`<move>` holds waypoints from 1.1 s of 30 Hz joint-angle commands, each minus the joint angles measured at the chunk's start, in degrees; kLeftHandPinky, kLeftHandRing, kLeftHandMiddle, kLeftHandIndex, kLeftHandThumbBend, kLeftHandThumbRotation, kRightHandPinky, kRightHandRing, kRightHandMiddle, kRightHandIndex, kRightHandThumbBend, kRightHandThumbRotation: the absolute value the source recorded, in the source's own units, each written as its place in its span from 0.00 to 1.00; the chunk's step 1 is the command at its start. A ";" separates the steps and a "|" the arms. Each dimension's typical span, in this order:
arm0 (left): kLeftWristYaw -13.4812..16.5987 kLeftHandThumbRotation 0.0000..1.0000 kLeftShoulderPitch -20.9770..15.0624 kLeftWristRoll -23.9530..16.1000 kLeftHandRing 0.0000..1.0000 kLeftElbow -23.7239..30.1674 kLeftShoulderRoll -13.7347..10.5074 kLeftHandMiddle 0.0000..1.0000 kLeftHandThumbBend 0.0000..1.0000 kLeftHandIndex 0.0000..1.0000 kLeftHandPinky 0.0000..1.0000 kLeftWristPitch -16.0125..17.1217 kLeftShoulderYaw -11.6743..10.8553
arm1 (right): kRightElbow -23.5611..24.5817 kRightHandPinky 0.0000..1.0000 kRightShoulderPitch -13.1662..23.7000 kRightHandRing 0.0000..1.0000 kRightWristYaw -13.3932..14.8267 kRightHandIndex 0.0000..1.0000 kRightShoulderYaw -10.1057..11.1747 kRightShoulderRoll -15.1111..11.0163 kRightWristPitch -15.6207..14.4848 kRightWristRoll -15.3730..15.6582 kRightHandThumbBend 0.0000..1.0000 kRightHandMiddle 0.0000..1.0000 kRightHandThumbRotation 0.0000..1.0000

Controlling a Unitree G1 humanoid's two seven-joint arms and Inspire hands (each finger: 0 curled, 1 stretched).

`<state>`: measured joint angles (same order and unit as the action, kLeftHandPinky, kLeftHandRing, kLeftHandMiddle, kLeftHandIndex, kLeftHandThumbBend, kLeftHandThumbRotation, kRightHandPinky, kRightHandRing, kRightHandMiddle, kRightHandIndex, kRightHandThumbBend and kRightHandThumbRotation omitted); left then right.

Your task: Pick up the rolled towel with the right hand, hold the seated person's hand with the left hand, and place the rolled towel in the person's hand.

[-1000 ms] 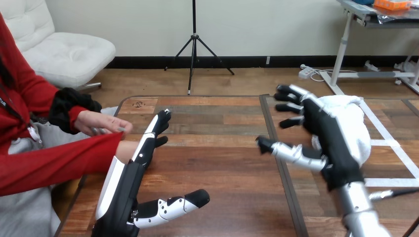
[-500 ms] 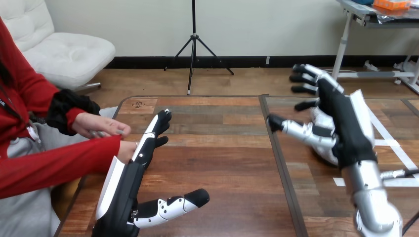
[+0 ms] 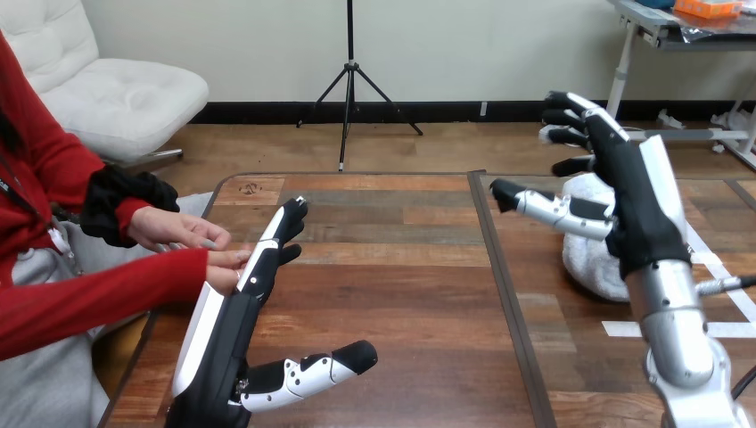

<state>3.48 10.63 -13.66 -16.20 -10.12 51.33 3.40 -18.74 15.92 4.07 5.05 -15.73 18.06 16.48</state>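
A wooden bench [image 3: 401, 267] of brown boards, split by a dark seam [image 3: 504, 294] running front to back; white tape strips [image 3: 617, 328] lie on its right part, a small round mark [image 3: 250, 188] near its far left corner

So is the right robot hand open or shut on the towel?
Open: the right robot hand has its fingers and thumb spread straight over the rolled towel, curled round nothing.

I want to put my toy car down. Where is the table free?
The table is barest in the middle, between the left hand and the rolled towel. The left edge is crowded by the person's hands; the right side by the towel, the right hand and white tape.
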 commanded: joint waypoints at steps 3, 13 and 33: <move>0.87 0.56 -2.34 -0.54 0.93 0.02 0.10 0.94 1.00 0.95 0.86 0.93 -0.83 | 1.12 0.67 6.86 0.83 1.75 0.87 -0.07 -1.87 -2.95 1.50 1.00 0.84 0.42; 0.29 0.55 -2.35 0.24 0.93 0.05 -0.07 0.95 1.00 0.95 0.87 1.13 -0.54 | -1.29 0.64 11.44 0.83 1.45 0.89 -0.78 -4.54 -9.46 4.23 1.00 0.85 0.45; 0.51 0.55 -1.96 -0.34 0.93 0.80 0.08 0.94 1.00 0.95 0.87 0.83 -0.52 | -17.64 0.61 25.57 0.75 -0.21 0.91 -4.59 -11.24 -17.16 9.53 1.00 0.83 0.56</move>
<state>3.63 11.27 -14.01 -16.22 -10.14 51.42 3.38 -30.25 30.13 4.23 2.36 -23.41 3.01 24.31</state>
